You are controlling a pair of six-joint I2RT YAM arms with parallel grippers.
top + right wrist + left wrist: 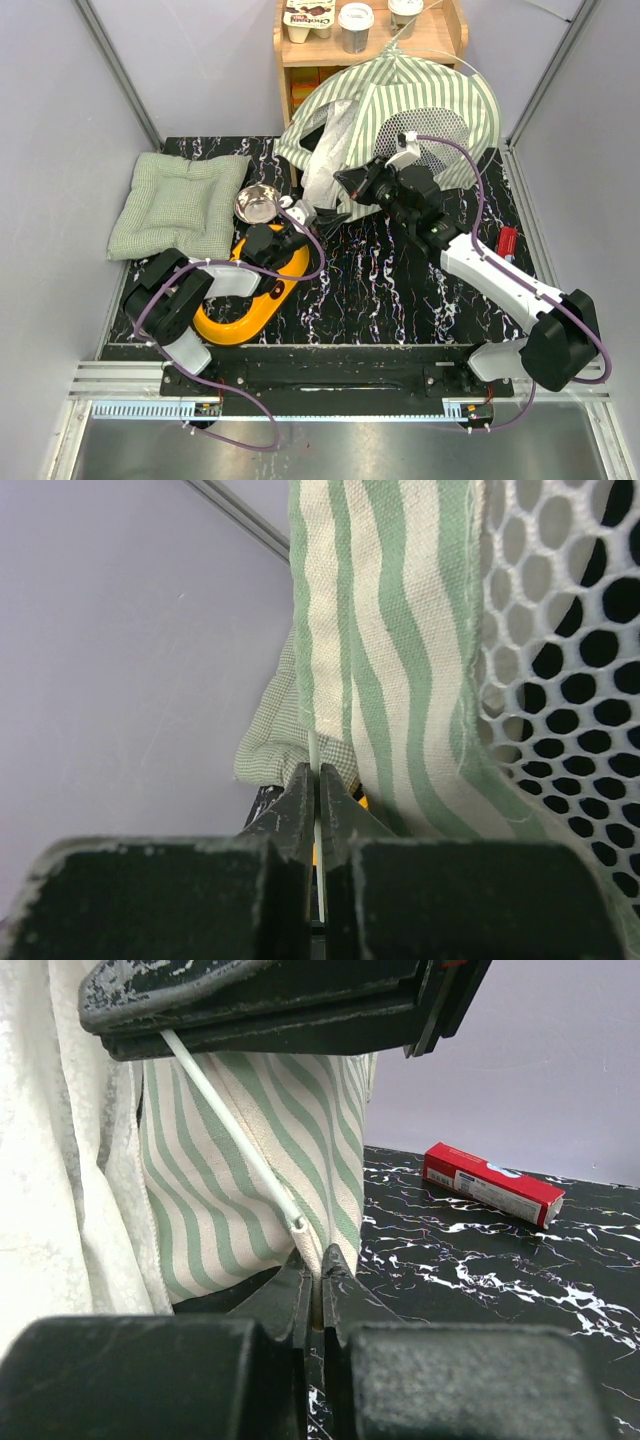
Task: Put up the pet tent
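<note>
Left gripper (318, 1282): jaws closed to a slit on the striped hem of the pet tent (425, 90), just below the tip of a thin white pole (240, 1140). Right gripper (318, 780): jaws pinched on a thin pole. Only the wrist views show these grips. Only the top view shows the tent domed at the table's (400, 290) far edge, with both grippers at its near side. Woven striped cloth; round-holed white mesh (570, 680); soft green cushion (180, 205); red box (490, 1182).

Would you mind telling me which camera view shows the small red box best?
The left wrist view: the red box lies unobstructed on the table, its white label visible. The top external view shows only a small red sliver; the right wrist view shows none of it.
</note>
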